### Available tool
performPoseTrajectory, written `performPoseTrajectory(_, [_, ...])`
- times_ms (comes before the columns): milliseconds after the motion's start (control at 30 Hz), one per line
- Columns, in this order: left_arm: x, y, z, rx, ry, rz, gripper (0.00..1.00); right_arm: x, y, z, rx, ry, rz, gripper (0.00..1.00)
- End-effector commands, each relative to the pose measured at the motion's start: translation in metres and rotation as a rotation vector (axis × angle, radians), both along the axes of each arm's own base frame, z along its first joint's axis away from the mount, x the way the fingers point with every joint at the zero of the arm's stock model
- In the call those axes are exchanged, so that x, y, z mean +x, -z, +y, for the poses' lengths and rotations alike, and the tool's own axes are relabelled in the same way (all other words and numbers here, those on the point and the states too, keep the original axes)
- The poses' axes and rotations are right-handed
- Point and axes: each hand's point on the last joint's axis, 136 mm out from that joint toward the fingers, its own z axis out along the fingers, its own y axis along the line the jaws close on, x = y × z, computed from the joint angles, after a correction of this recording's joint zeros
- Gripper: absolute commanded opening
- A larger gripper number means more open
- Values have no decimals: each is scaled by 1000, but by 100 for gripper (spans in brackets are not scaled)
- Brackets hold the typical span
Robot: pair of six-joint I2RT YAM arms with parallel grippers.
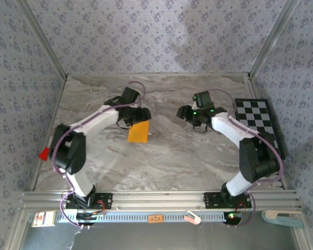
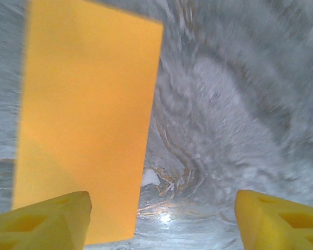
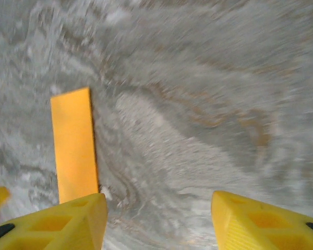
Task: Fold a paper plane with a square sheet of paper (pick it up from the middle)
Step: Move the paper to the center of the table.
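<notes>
A long, thin piece of orange-yellow paper (image 3: 74,146) lies flat on the grey, swirly table (image 3: 198,104), over on the left of the view. At the bottom, the right gripper (image 3: 156,208) has its two yellow fingers (image 3: 62,224) wide apart, and there is just bare table between them. The near end of the paper goes behind the finger on the left of the view, so that end is hidden.

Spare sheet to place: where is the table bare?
Bare: the near strip between the paper and the front rail, and the far strip by the back wall. Crowded: mid-table with left pincer and right pincer; checkerboard at right.
</notes>
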Motion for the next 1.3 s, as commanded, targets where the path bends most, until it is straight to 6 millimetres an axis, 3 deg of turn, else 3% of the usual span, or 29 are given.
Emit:
performPoseTrajectory(0, [3, -23, 28, -60, -97, -68, 80, -8, 0, 49, 2, -144, 19, 55])
performPoseTrajectory(133, [-5, -21, 74, -39, -191, -60, 93, -13, 10, 113, 21, -280, 55, 53])
performPoseTrajectory(233, [-11, -18, 99, -34, -248, -57, 100, -17, 22, 148, 20, -346, 81, 53])
performPoseTrajectory(400, [-20, -13, 129, 10, -317, -54, 100, -15, 42, 191, 33, -415, 124, 54])
performPoseTrajectory(500, [-22, -11, 136, 11, -336, -49, 100, -14, 57, 201, 13, -426, 158, 54])
performPoseTrajectory(633, [-23, -7, 136, 1, -333, -43, 100, -17, 80, 196, -41, -431, 208, 53])
performPoseTrajectory(767, [-21, -5, 131, -19, -318, -40, 100, -22, 96, 178, -107, -417, 253, 53])
performPoseTrajectory(867, [-19, -3, 124, -50, -291, -32, 100, -28, 105, 156, -156, -443, 267, 53])
performPoseTrajectory(1000, [-20, 2, 111, -100, -241, -7, 99, -42, 121, 109, -200, -442, 313, 53])
performPoseTrajectory(1133, [-25, 8, 96, -158, -186, 28, 99, -49, 116, 84, -153, -460, 298, 52])
performPoseTrajectory(1267, [-32, 10, 78, -201, -143, 52, 99, -42, 81, 90, -51, -450, 251, 51])
